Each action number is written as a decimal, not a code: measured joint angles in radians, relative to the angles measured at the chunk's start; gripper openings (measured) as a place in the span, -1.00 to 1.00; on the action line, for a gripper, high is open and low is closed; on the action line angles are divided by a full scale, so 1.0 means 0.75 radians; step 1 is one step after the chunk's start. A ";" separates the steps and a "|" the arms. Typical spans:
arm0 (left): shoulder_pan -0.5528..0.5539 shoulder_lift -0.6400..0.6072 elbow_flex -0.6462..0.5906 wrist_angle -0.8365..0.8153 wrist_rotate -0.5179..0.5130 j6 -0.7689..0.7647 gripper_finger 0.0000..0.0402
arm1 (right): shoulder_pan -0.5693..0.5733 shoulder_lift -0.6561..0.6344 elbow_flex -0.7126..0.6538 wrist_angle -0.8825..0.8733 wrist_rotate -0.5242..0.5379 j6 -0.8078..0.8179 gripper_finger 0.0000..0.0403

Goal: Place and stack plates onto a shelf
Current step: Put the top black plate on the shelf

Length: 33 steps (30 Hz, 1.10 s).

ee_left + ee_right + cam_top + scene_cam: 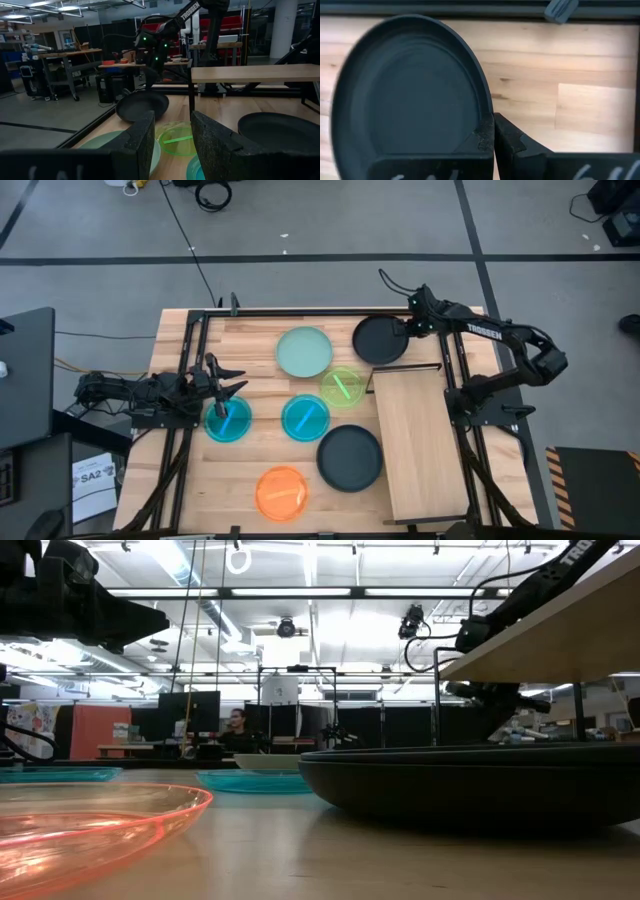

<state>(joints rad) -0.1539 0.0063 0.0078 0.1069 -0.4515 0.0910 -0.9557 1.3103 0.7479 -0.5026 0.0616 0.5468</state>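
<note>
Right end effector [493, 142] clamped on rim of black plate [379, 340] at far end of wooden surface [260, 325], beside raised light-wood shelf [417, 440], left end effector [232, 382] fingers apart over cyan plate [228, 420], mint plate [304, 351] and lime plate [343, 387] between.

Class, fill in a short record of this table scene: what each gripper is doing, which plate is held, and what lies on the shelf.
right gripper: jaws shut on the rim of the far black plate, by the table's back edge
left gripper: jaws open, above a cyan plate
shelf: no plates on it
near black plate: on the table beside the shelf
</note>
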 joint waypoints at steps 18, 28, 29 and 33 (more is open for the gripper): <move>0.000 -0.001 0.000 0.000 0.000 0.000 -0.32 | 0.026 0.076 0.000 -0.097 -0.012 0.002 -0.99; 0.000 -0.001 0.000 0.000 0.000 0.000 -0.32 | 0.026 0.106 0.000 -0.089 -0.003 0.002 -0.95; 0.000 -0.001 0.000 0.000 0.000 0.000 -0.32 | 0.026 0.106 0.000 -0.089 -0.003 0.002 -0.95; 0.000 -0.001 0.000 0.000 0.000 0.000 -0.32 | 0.026 0.106 0.000 -0.078 0.011 0.004 -0.94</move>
<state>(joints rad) -0.1536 0.0059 0.0074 0.1070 -0.4515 0.0910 -0.9360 1.3899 0.7479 -0.5611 0.0695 0.5499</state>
